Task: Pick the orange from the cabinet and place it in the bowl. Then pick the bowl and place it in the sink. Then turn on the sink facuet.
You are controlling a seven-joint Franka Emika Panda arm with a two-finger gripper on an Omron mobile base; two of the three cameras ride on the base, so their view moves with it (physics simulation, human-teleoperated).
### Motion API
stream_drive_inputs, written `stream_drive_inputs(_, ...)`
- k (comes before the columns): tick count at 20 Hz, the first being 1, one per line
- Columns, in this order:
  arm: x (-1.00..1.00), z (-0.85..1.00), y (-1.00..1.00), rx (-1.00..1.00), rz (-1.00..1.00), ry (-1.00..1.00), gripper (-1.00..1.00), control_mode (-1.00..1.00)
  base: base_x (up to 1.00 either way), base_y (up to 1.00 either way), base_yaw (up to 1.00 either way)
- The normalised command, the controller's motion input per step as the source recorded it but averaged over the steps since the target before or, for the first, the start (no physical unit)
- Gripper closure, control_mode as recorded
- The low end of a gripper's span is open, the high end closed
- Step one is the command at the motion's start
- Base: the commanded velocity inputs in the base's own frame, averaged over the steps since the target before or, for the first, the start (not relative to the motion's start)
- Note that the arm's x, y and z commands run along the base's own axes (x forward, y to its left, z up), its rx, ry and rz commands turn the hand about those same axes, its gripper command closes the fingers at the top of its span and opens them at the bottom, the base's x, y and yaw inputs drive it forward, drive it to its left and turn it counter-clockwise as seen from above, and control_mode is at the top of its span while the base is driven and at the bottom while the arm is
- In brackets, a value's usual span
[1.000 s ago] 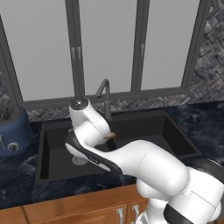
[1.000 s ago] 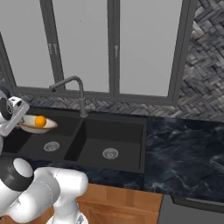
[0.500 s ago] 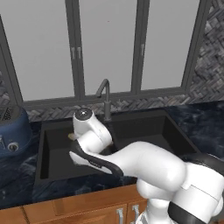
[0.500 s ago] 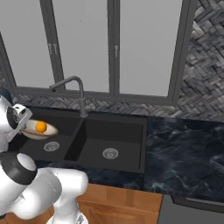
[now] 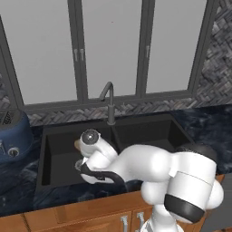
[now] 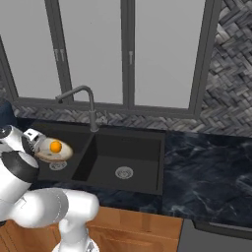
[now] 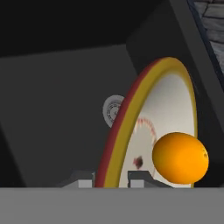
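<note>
Below grey windows, the black sink [image 6: 118, 162] waits: claw [image 7: 111, 178], pinching the bowl [image 6: 53, 151] rim above the left basin, should descend level so the orange [image 6: 55, 146] stays inside.

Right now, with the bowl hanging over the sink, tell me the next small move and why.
Probably lower it straight down. The gripper pinches the rim of the bowl, with the orange inside, over the left basin of the sink. In the right base view the bowl seems to sit above the basin floor and its drain, so it looks too early to release.
</note>
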Motion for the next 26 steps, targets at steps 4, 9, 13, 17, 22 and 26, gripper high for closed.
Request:
stream_drive_inputs(4, 0.29, -0.16, 0.29, 0.04, -0.18, 0.00, 1.00, -1.00, 0.00, 0.00, 0.00)
stream_drive_inputs(9, 0.28, -0.10, 0.46, 0.04, -0.19, 0.03, 1.00, -1.00, 0.00, 0.00, 0.00)
stream_drive_inputs(13, 0.43, -0.11, 0.37, 0.02, -0.21, 0.03, 1.00, -1.00, 0.00, 0.00, 0.00)
stream_drive_inputs(17, 0.41, -0.03, 0.16, 0.07, -0.19, 0.09, 1.00, -1.00, 0.00, 0.00, 0.00)
stream_drive_inputs(22, 0.31, -0.31, 0.34, 0.03, -0.18, 0.07, 1.00, -1.00, 0.00, 0.00, 0.00)
stream_drive_inputs(26, 0.31, -0.44, 0.36, 0.02, -0.18, 0.05, 1.00, -1.00, 0.00, 0.00, 0.00)
